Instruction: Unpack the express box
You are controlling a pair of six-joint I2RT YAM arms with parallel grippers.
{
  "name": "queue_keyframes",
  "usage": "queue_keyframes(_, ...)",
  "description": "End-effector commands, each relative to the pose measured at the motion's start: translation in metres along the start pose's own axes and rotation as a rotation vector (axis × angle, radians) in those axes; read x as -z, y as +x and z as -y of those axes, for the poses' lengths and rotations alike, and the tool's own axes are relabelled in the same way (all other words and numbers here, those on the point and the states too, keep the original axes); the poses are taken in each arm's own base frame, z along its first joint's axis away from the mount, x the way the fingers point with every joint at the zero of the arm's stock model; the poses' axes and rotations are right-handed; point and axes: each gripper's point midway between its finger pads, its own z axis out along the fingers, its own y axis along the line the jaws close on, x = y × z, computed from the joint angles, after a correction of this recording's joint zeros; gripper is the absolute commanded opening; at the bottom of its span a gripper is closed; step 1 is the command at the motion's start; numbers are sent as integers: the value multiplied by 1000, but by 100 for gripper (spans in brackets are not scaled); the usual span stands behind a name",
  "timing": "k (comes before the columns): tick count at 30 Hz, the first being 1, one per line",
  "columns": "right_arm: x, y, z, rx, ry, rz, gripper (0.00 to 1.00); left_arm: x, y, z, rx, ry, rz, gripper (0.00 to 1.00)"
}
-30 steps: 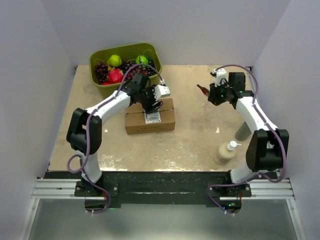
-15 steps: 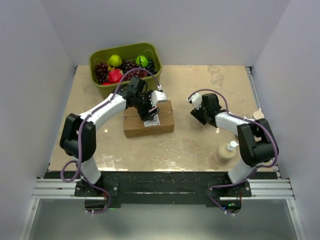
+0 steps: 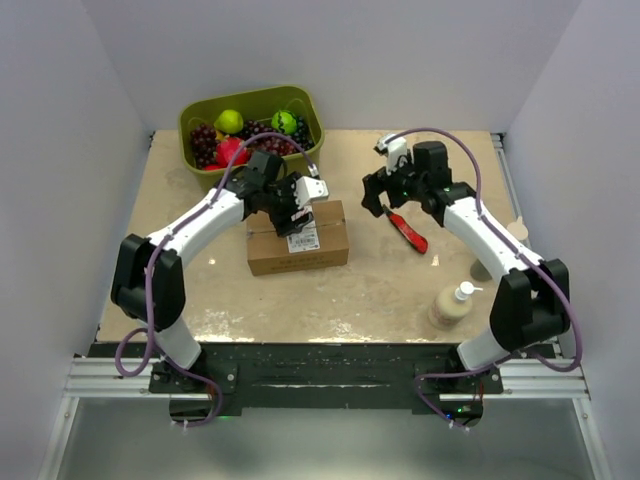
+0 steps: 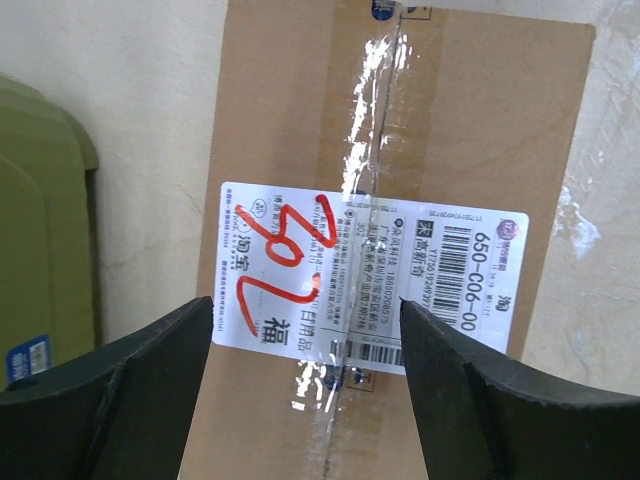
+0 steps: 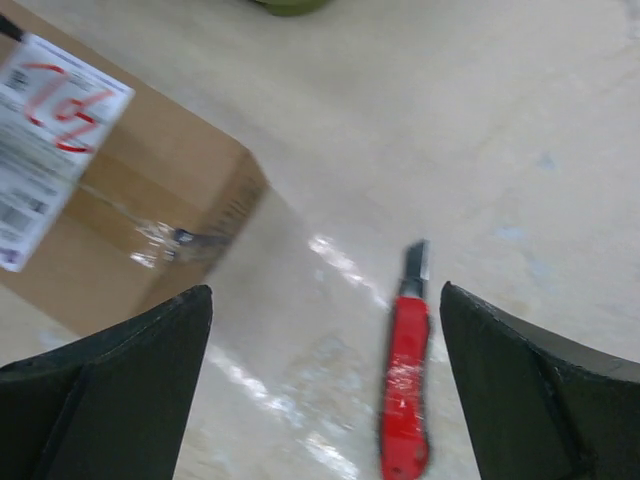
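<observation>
Express box (image 3: 298, 238) lies flat near the middle of the table (image 3: 380, 290), slightly toward 9 o'clock. Flaps closed, clear tape along the seam, white label with red marks facing up. Left hand (image 4: 305, 305) is over the label, fingers spread wide, nothing between them; cannot tell if it touches the cardboard. Right hand (image 3: 378, 195) is at 2 o'clock of the box, fingers spread, empty. Red box cutter (image 3: 408, 230) lies on the table at 3 o'clock of the box, just beside the right hand. Green fruit bin (image 3: 250, 125) is at 11 o'clock, bottle (image 3: 450, 305) at 4 o'clock.
</observation>
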Motion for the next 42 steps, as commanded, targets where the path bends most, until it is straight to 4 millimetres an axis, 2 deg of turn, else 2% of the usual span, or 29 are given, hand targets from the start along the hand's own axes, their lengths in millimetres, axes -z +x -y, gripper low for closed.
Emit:
queue_keyframes(1, -25, 17, -54, -276, -228, -47, 99, 9, -14, -19, -126, -67, 32, 80)
queue_keyframes(2, -31, 20, -63, -274, -265, -55, 99, 8, -13, -21, -143, -81, 31, 80)
queue_keyframes(3, -33, 22, -68, -269, -285, -67, 99, 6, -5, -20, -161, -85, 10, 80)
queue_keyframes(5, -38, 21, -79, -251, -325, -82, 99, 7, -4, -25, -188, -117, 14, 80)
queue_keyframes(11, -43, 26, -106, -260, -424, -101, 99, 2, 14, -18, -219, -106, -27, 80)
queue_keyframes(13, -47, 39, -112, -256, -417, -132, 99, 1, 23, -19, -218, -126, -58, 79)
queue_keyframes(19, -56, 79, -112, -253, -349, -234, 98, -2, 34, -35, -228, -234, -121, 73)
queue_keyframes(22, -60, 87, -112, -258, -349, -254, 98, -7, 43, -37, -241, -233, -152, 70)
queue_keyframes(25, -61, 91, -112, -261, -348, -263, 98, -10, 39, -30, -259, -190, -136, 63)
queue_keyframes(30, -66, 99, -111, -267, -339, -280, 98, -15, 45, -18, -293, -170, -161, 49)
queue_keyframes(31, -66, 100, -111, -267, -340, -283, 98, -15, 43, -15, -307, -179, -155, 49)
queue_keyframes(33, -69, 102, -111, -268, -341, -286, 98, -21, 51, -10, -340, -212, -159, 56)
queue_keyframes(34, -69, 102, -111, -270, -344, -287, 98, -22, 43, -9, -375, -240, -134, 58)
queue_keyframes(35, -69, 103, -112, -274, -346, -292, 98, -26, 56, -2, -404, -237, -166, 63)
queue_keyframes(36, -69, 103, -112, -273, -349, -291, 98, -26, 57, -2, -419, -250, -166, 64)
queue_keyframes(40, -70, 103, -112, -273, -351, -295, 98, -30, 54, -6, -405, -284, -163, 57)
queue_keyframes(42, -70, 104, -112, -275, -347, -298, 98, -26, 43, -13, -392, -301, -149, 51)
